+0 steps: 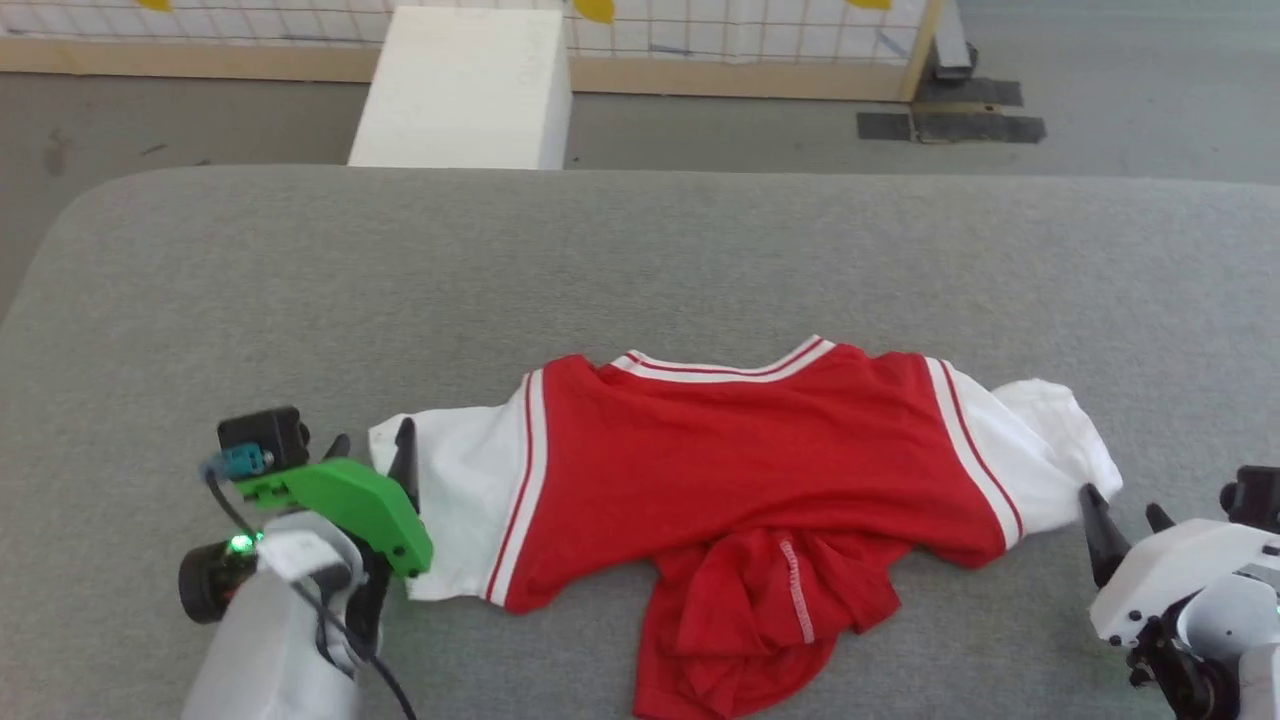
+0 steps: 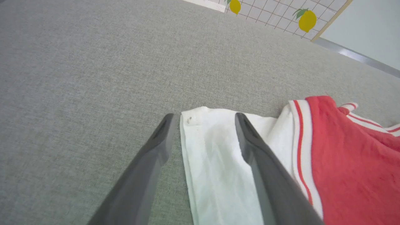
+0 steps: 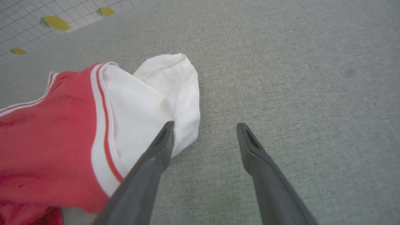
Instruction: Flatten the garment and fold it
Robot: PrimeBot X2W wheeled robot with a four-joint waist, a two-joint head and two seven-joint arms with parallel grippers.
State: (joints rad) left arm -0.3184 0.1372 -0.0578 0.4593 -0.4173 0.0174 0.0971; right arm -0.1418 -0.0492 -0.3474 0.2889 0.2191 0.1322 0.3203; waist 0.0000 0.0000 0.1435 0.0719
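Note:
The garment [image 1: 740, 450], a red shirt with white sleeves and striped trim, lies spread sideways on the grey surface, its lower part bunched up toward me. My left gripper [image 1: 372, 447] is open at the end of the left white sleeve [image 2: 215, 162]; one finger rests over the sleeve, the other on the grey cloth beside its edge. My right gripper [image 1: 1125, 508] is open at the crumpled right sleeve [image 3: 165, 93]. Its left finger [image 3: 159, 147] lies over the sleeve's hem and the other is over bare surface. Neither holds anything.
The grey padded surface [image 1: 640, 270] stretches wide around the shirt, with rounded far corners. Beyond it stand a white box [image 1: 465, 90] on the floor and a wooden-framed grid panel [image 1: 720, 40] with yellow fruit prints.

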